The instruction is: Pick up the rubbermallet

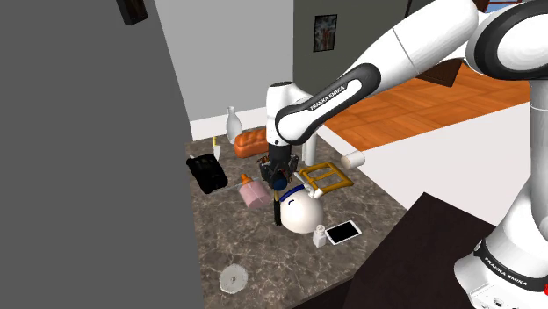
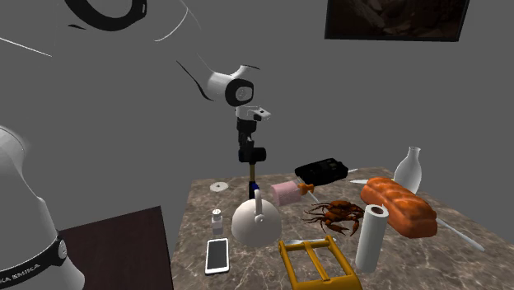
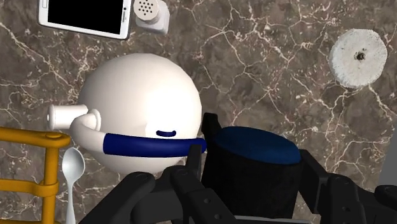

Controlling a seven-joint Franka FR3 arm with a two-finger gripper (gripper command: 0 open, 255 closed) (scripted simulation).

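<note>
My gripper [image 1: 281, 169] [image 2: 251, 151] [image 3: 254, 175] is shut on the rubber mallet [image 1: 279, 183] [image 2: 250, 172] and holds it in the air above the marble table [image 1: 263, 255]. In the second exterior view an orange handle with a blue end hangs down from the black fingers. In the wrist view the fingers clasp a black cylindrical part with a dark blue face [image 3: 254, 143]. Right beside the mallet sits a white domed kettle [image 1: 299, 209] [image 2: 254, 222] [image 3: 140, 102] with a blue-banded handle.
Around the kettle lie a phone [image 1: 343, 232] [image 3: 86, 16], a small shaker [image 2: 217, 221], a yellow frame [image 1: 325, 177] [image 2: 317, 264], a pink jar [image 1: 255, 193], a crab [image 2: 336, 214], bread [image 2: 399, 206], a paper roll [image 2: 371, 239], a black box [image 1: 206, 173] and a round disc [image 3: 358, 58].
</note>
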